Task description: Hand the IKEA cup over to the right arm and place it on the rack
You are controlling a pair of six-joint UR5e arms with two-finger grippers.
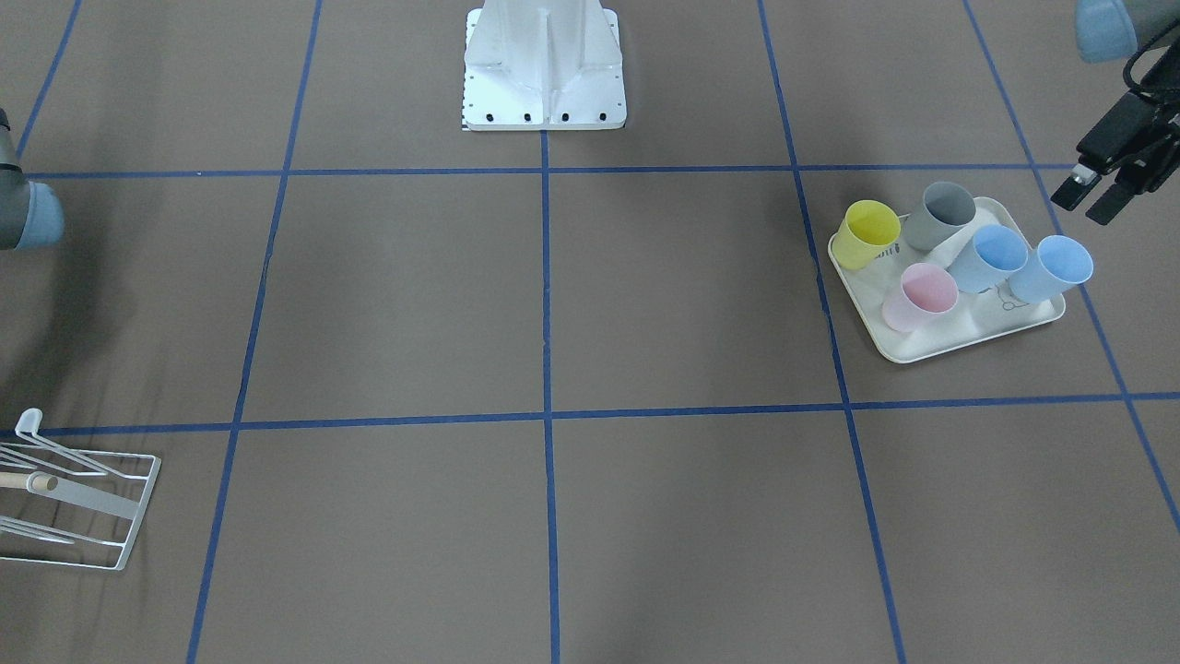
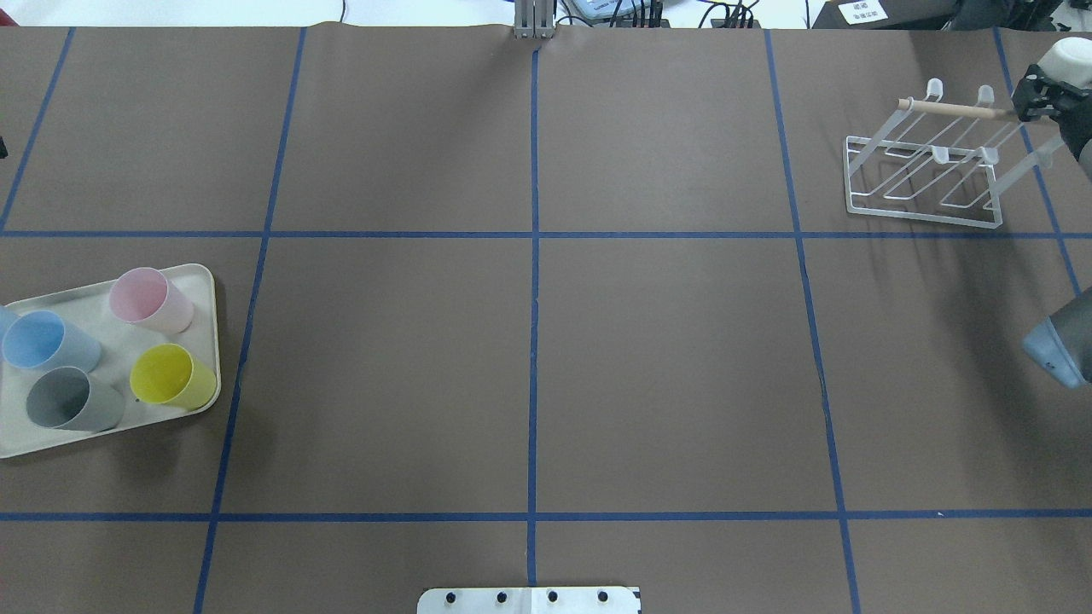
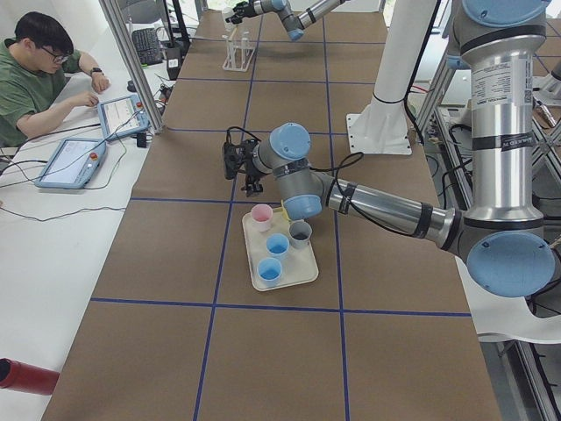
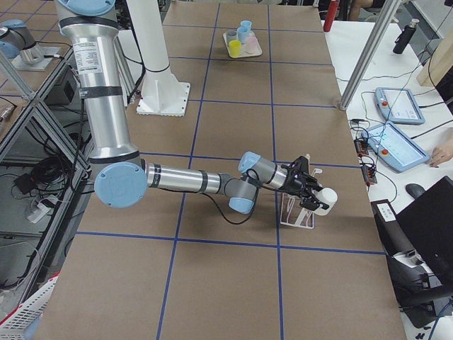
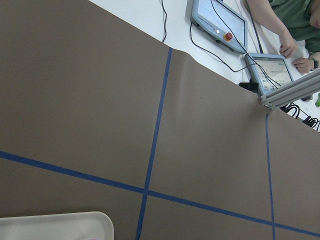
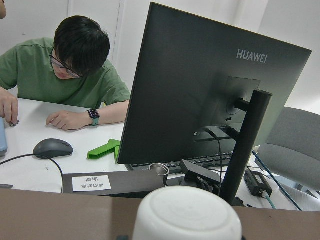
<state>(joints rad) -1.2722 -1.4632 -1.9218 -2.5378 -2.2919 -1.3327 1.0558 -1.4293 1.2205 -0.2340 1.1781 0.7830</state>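
Overhead exterior, upper right: right gripper (image 4: 315, 198) clamped on white IKEA cup (image 2: 1068, 58), just beside dowel end of wire rack (image 2: 947, 108). Front-facing, upper right: left gripper (image 1: 1086, 198) parted, empty, beside cup tray (image 1: 968, 323).

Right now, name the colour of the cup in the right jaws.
White; the cup shows best in exterior right view.

right gripper (image 4: 313, 196), well above the table (image 4: 233, 127), holds a white cup (image 4: 326, 202) just beside the rack (image 4: 291, 212). tray (image 4: 243, 52) of coloured cups (image 4: 242, 37) stands well apart at the far end.
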